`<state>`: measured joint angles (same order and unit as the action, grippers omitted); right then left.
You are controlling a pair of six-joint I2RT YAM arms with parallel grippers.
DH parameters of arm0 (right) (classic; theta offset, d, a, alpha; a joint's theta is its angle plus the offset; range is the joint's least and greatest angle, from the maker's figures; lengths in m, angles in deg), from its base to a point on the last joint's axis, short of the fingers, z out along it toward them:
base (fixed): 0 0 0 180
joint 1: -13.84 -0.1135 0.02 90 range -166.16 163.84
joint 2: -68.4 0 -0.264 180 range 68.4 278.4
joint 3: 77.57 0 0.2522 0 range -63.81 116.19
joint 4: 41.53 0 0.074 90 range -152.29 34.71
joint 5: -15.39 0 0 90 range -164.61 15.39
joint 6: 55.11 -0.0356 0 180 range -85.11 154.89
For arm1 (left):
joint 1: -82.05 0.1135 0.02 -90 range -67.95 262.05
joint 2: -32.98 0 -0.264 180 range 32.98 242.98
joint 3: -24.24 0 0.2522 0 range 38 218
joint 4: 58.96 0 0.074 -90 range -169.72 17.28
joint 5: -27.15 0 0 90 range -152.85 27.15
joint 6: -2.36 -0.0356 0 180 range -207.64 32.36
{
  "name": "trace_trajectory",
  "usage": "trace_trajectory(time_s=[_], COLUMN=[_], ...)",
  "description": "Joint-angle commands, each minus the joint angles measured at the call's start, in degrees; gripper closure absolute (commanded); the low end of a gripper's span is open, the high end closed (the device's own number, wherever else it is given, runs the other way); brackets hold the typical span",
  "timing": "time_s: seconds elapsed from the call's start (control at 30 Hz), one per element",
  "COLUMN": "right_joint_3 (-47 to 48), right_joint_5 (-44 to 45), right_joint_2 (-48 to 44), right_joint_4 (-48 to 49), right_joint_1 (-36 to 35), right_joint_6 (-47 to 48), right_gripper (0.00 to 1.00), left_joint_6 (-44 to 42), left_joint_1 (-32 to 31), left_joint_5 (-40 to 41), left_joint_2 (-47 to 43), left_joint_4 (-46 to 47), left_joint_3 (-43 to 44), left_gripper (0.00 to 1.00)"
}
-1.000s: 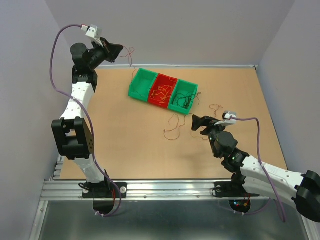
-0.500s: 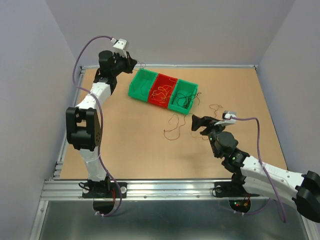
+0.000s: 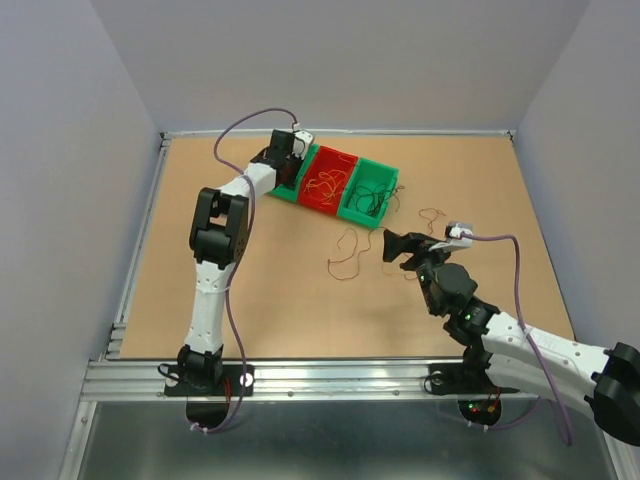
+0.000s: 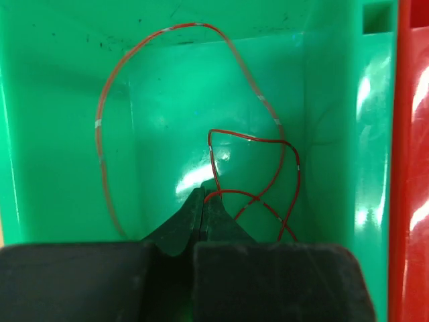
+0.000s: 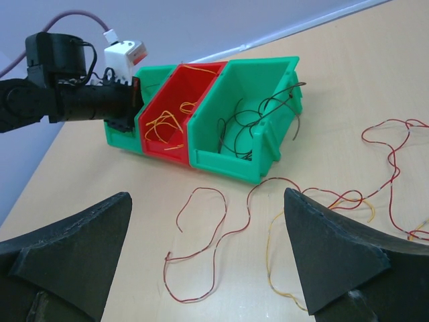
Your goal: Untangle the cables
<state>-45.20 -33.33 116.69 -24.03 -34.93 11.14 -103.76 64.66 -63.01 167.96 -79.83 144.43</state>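
My left gripper (image 3: 292, 168) reaches down into the left green bin (image 4: 53, 134), its jaws (image 4: 204, 196) shut on a thin red cable (image 4: 253, 138) that loops over the bin's floor. A red bin (image 3: 325, 180) beside it holds orange-yellow cables (image 5: 164, 124), and the right green bin (image 5: 228, 168) holds black cables (image 5: 241, 124). Near the table's middle my right gripper (image 3: 392, 246) hovers open over a loose red cable (image 5: 221, 235) and a yellow cable (image 5: 271, 265), with nothing between its fingers (image 5: 80, 235).
More red and yellow cables (image 5: 392, 157) lie tangled on the table to the right of the bins. The three bins stand joined in a row at the back. Grey walls close the table in on the left, back and right.
The left arm has swung from high at the far left, rightward and down into the left green bin, carrying the red cable. The right arm has not moved.
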Motion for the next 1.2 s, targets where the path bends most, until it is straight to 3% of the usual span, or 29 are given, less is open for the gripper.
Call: trace_trajectory(time_s=[0.0, 0.03, 0.13, 0.27, 0.77, 0.93, 1.07, 1.17], right_joint_3=[3.4, 3.3, 3.6, 4.8, 6.2, 10.0, 17.0, 15.9], right_joint_5=[-0.5, -0.5, -0.8, -0.5, -1.5, 1.4, 3.3, 0.0], right_joint_2=[-0.2, -0.2, 0.6, 2.9, 5.6, 9.7, 15.9, 15.9], right_joint_4=[2.0, 2.0, 2.0, 1.9, 1.2, -3.6, -15.1, -15.2], right_joint_1=[-0.1, 0.0, -0.1, -0.1, -0.1, 0.1, 2.4, 5.7], right_joint_6=[0.8, 0.9, 0.9, 0.8, 1.0, -1.7, -7.3, -9.7], right_gripper=[0.0, 0.0, 0.0, 0.0, 0.0, 0.0, 0.0, 0.0], left_joint_6=[-2.3, -2.2, -1.8, -1.0, 0.0, -0.6, -3.1, -7.3], left_joint_1=[0.5, 0.4, 0.4, 0.4, 0.4, -0.8, -5.5, -14.5], left_joint_5=[3.9, 3.6, 2.3, -1.3, -3.3, -9.9, -15.5, -13.4], left_joint_2=[0.8, 0.2, -5.0, -14.4, -24.4, -30.3, -38.1, -43.6], left_joint_4=[-6.9, -6.9, -3.6, 0.1, 2.7, 6.8, 16.1, 24.3], left_joint_3=[3.6, 3.1, -1.5, -7.5, -15.4, -22.6, -34.9, -44.0], left_gripper=[0.92, 0.82, 0.68, 0.58, 0.52, 0.52, 0.47, 0.41])
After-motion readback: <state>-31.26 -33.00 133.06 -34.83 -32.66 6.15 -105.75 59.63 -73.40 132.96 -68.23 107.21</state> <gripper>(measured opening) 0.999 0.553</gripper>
